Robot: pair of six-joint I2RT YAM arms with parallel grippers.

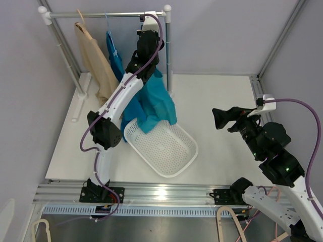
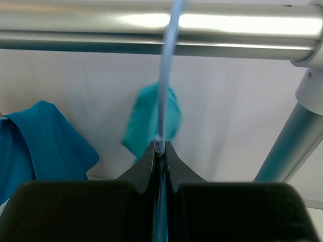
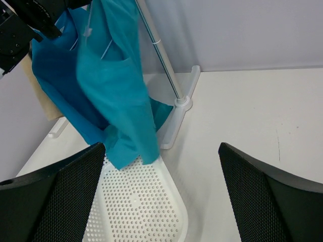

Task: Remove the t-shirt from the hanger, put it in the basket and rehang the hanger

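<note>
Low right in the top view: right tool (image 1: 218, 119), spread wide and empty, well apart from the work. Toward the middle: white basket (image 1: 194, 146) on the table (image 1: 222, 91). Just beyond, teal t-shirt (image 1: 157, 101), hanging from the rack with its hem reaching the basket's far rim, long axis running from rail down to basket. Farthest, at the top of the frame: left tool (image 2: 159, 147), clamped on the thin hanger (image 2: 164, 91) wire just under the rail (image 2: 101, 30). Hangs straight below the left tool, so likely calls for unhooking upward first; left arm by far the nearer.
</note>
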